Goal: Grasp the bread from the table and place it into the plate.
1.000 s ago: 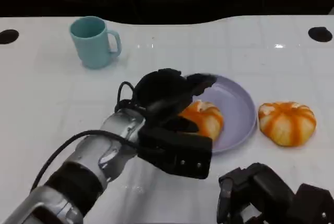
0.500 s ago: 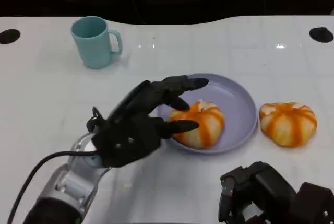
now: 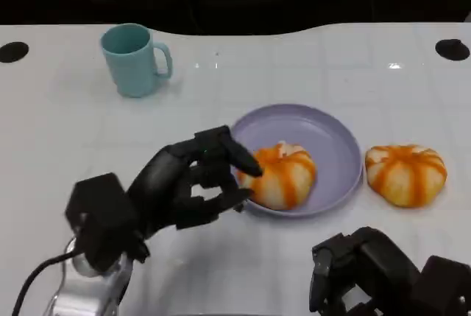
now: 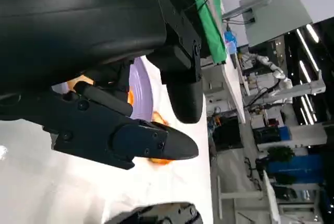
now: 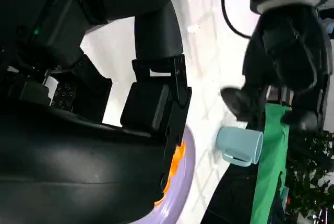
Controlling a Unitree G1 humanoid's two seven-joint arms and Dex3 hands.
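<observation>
One orange-striped bread (image 3: 282,174) lies inside the lilac plate (image 3: 331,128), toward its near-left rim. A second bread of the same kind (image 3: 405,174) sits on the table just right of the plate. My left hand (image 3: 188,183) hovers at the plate's left edge, fingers bent and apart, holding nothing; its fingertips (image 3: 246,165) are a short gap from the bread in the plate. My right hand (image 3: 375,272) stays low near the table's front edge with its fingers curled in on nothing. In the right wrist view the plate (image 5: 180,192) and a sliver of bread (image 5: 175,169) show past my fingers.
A teal mug (image 3: 132,58) stands at the back left, its handle pointing right; it also shows in the right wrist view (image 5: 240,145). Two dark round holes mark the table's far corners (image 3: 450,48). White tabletop lies open left of the plate.
My left hand has let go of the bread in the plate and drawn back toward me and to the left, its fingers bending in. The right hand has not moved.
</observation>
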